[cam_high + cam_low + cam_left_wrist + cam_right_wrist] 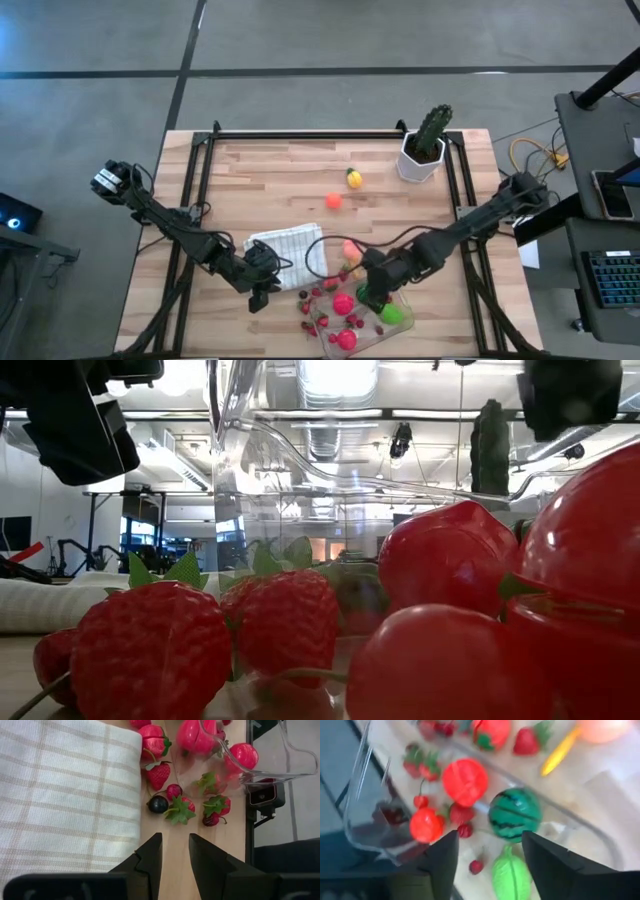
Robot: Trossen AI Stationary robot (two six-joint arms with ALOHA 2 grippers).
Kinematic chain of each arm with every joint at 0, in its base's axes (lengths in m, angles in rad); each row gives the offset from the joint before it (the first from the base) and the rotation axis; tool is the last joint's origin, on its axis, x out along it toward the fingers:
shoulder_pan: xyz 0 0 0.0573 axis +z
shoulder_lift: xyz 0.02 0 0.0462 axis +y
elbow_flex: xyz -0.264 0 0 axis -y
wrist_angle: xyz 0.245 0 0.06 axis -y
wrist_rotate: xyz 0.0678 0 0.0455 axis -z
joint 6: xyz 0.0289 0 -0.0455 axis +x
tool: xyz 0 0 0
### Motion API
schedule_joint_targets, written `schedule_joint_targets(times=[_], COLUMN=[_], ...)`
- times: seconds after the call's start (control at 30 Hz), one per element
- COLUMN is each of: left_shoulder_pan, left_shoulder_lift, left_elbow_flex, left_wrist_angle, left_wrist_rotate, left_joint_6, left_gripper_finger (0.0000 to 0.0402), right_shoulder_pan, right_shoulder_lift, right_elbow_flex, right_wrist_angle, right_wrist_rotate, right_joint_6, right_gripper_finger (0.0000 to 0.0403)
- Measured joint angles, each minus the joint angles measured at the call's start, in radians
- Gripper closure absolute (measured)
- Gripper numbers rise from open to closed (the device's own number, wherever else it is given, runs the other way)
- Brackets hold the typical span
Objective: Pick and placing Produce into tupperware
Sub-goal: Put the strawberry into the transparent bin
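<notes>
The clear tupperware [372, 338] sits near the table's front edge. It holds red and pink produce, a striped green watermelon [514, 815] and a light green piece [511, 877]. More strawberries and berries [172, 802] lie on the wood beside its left side. A peach-coloured piece [350, 250], an orange one [333, 201] and a yellow one [353, 178] lie farther back. My right gripper [490, 852] hangs open above the container's far part, the watermelon just beyond its fingertips. My left gripper [174, 847] hovers at the white checked cloth's [290, 255] front edge, shut, with only a narrow slit and nothing between its fingers.
A dark green cactus in a white pot [425, 150] stands at the far right. The folded checked cloth lies left of the container. Bare wood spans the far left and the middle of the table. Black frame rails [200, 190] run along both sides.
</notes>
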Motion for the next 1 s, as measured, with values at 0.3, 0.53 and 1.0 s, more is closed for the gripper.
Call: schedule_joint_targets(times=[0.3, 0.53, 1.0], left_shoulder_pan=[0.008, 0.008, -0.005], left_shoulder_lift=[0.0, 0.001, 0.206], left_elbow_flex=[-0.001, 0.003, 0.039], left_wrist_angle=[-0.009, 0.038, 0.331], left_wrist_rotate=[0.001, -0.025, 0.043], left_joint_6=[0.009, 0.382, 0.358], left_gripper_finger=[0.032, 0.032, 0.032], right_shoulder_pan=[-0.009, -0.014, -0.015], right_shoulder_lift=[-0.085, -0.101, -0.107], right_elbow_flex=[0.0, -0.002, -0.002], right_wrist_angle=[-0.14, -0.165, -0.178], right_wrist_rotate=[0.16, 0.171, 0.161], right_joint_6=[0.121, 0.093, 0.073], right_gripper_finger=[0.0148, 0.0155, 0.016])
